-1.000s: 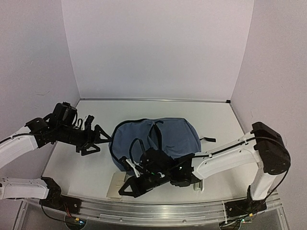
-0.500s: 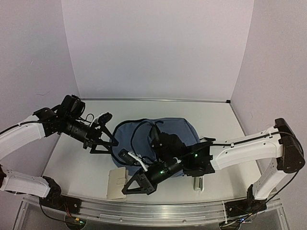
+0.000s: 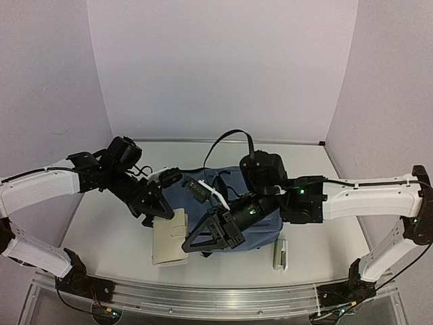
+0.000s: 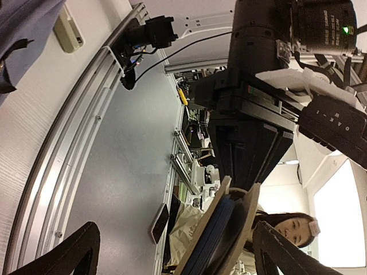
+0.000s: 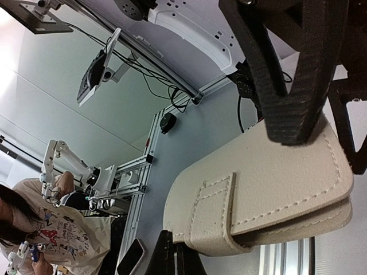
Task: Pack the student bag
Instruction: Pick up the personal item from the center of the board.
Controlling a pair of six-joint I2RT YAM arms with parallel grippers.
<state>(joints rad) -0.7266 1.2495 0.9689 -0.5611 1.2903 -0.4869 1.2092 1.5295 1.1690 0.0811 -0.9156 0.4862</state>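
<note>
Handing over a cream stitched case (image 3: 169,240), raised off the near-left part of the worktop (image 3: 101,230). Clamping the right jaws fully shut on one thin edge of the case. Spreading the left jaws wide to either side of its opposite edge, gripping nothing; hard to tell from the wrist views whether either finger is touching the cover. Leaving the student bag (image 3: 265,235) lying at the middle of the worktop, partly hidden under the right arm (image 3: 365,200) and just beside the raised case. Not showing whether the bag's zipper is standing open.

Judging this as an early packing step: getting the case into a grip suited to loading. Calling next for closing the left jaws squarely on the case before loosening the right ones, so it does not drop. Then freeing the right jaws, probably for lifting the bag's mouth, and turning the case edge-first toward that opening.
</note>
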